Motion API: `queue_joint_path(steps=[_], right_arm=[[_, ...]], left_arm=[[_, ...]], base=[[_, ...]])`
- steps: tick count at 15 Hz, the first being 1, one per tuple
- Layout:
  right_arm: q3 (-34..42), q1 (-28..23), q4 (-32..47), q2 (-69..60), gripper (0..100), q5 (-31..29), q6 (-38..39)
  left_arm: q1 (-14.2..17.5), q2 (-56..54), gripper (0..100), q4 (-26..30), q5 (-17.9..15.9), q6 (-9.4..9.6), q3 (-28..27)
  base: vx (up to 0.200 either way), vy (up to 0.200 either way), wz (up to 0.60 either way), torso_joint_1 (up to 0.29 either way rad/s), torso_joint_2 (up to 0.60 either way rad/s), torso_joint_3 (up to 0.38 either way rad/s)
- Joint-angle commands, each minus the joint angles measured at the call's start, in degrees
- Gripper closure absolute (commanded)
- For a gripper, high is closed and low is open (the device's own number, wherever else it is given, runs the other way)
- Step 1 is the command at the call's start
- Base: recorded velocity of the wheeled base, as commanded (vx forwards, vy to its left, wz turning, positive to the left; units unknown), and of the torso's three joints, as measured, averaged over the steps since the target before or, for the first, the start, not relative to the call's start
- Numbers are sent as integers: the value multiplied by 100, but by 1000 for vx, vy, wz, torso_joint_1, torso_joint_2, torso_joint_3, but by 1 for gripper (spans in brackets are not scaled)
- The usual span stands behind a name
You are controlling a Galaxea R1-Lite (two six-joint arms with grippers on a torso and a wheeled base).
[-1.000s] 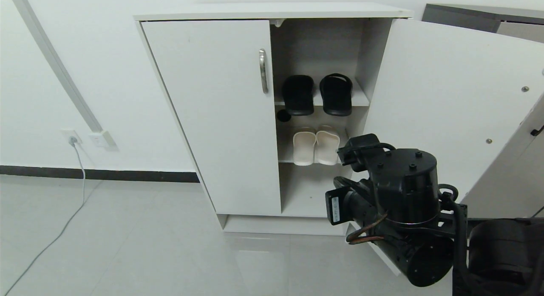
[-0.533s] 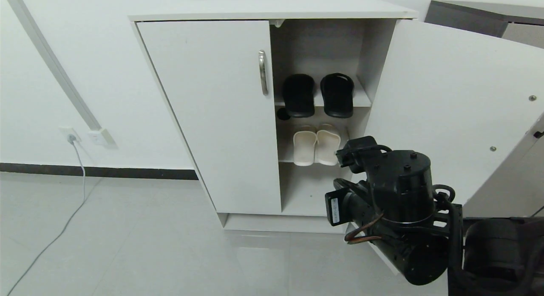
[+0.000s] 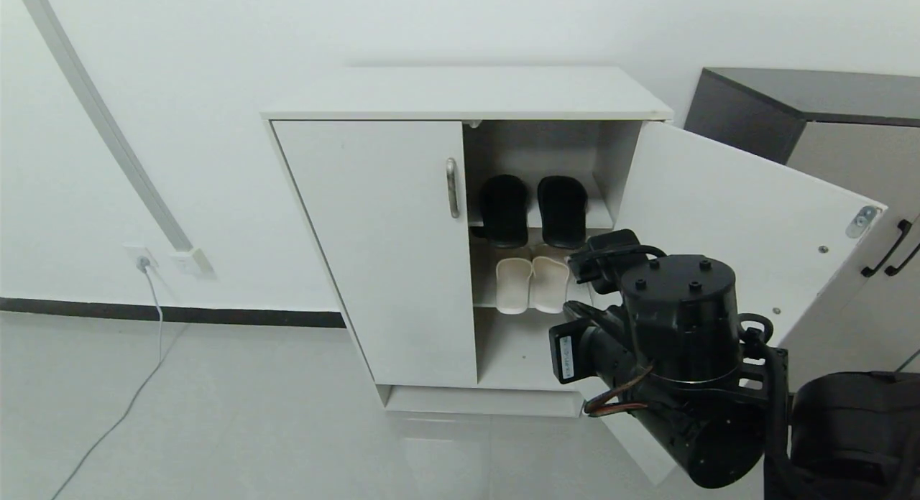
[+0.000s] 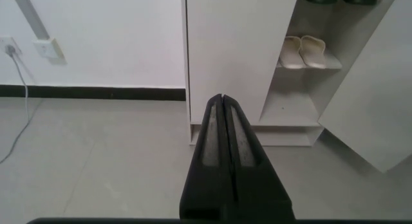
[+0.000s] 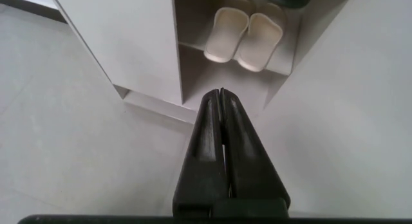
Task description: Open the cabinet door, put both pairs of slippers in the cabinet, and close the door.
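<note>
Inside the cabinet (image 3: 467, 90), black slippers (image 3: 533, 209) sit on the upper shelf, white slippers (image 3: 532, 284) below; my left gripper (image 4: 222, 98) and right gripper (image 5: 222, 95) are pinched shut, empty; I should push the open door (image 3: 719, 220) near its free edge, steadily.

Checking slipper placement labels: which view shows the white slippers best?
Right wrist view: the white slippers appear closest and largest there, both unobstructed, side by side. The head view shows the pair whole but smaller and farther off. The left wrist view shows it smallest, at a slant.
</note>
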Motion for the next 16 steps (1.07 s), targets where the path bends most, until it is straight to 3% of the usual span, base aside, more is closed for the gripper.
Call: queue_joint_path(steps=[1,16], right_arm=[[4,0,-1,-7,100,-3,-1],[13,-9,-1,-68,100,-12,-1]], left_arm=[[2,7,100,-1,2,-1,0],[2,7,100,-1,2,7,0]], base=[[0,0,0,149,-466,-330],[0,0,0,191,-507,-313]])
